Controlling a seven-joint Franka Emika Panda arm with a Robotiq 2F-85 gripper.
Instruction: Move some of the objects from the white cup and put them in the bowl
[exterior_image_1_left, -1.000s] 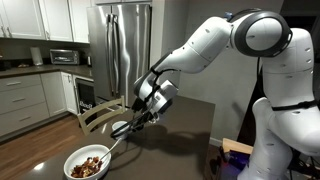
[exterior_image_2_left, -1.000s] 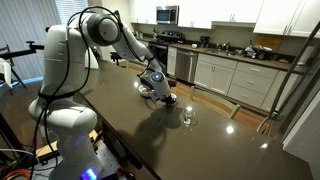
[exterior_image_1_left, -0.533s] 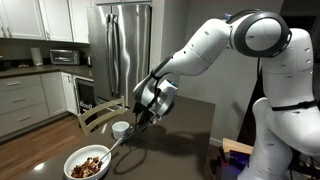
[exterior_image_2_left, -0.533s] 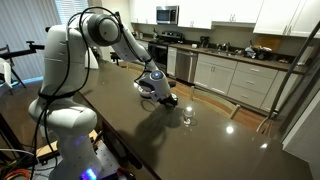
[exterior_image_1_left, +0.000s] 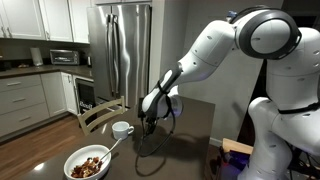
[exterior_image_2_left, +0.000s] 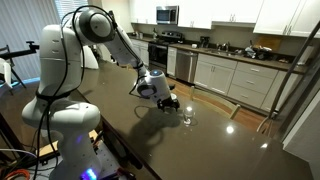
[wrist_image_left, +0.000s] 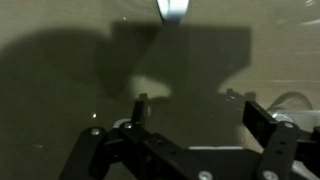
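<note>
In an exterior view the wide white bowl (exterior_image_1_left: 88, 165) stands at the table's near left corner with reddish-brown objects (exterior_image_1_left: 90, 161) in it. The small white cup (exterior_image_1_left: 122, 128) stands behind it. I cannot see into the cup. My gripper (exterior_image_1_left: 149, 124) hangs just right of the cup, apart from it and pointing down. In the wrist view my gripper (wrist_image_left: 200, 108) is open, with only dark tabletop between the fingers (wrist_image_left: 265, 120). At that view's right edge a pale curved rim (wrist_image_left: 296, 100) shows; I cannot tell which thing it is. My gripper (exterior_image_2_left: 168, 100) hides the cup and bowl in an exterior view.
A spoon (exterior_image_1_left: 115, 147) lies with its head in the bowl and its handle pointing at the cup. A tiny clear glass (exterior_image_2_left: 187, 116) stands on the dark table (exterior_image_2_left: 200, 150) just beyond the gripper. A wooden chair (exterior_image_1_left: 100, 112) stands behind the table (exterior_image_1_left: 185, 150), by the fridge (exterior_image_1_left: 122, 50).
The jaws have gone from nearly shut to wide open. The gripper has pulled back to the right from the white cup, which now stands uncovered.
</note>
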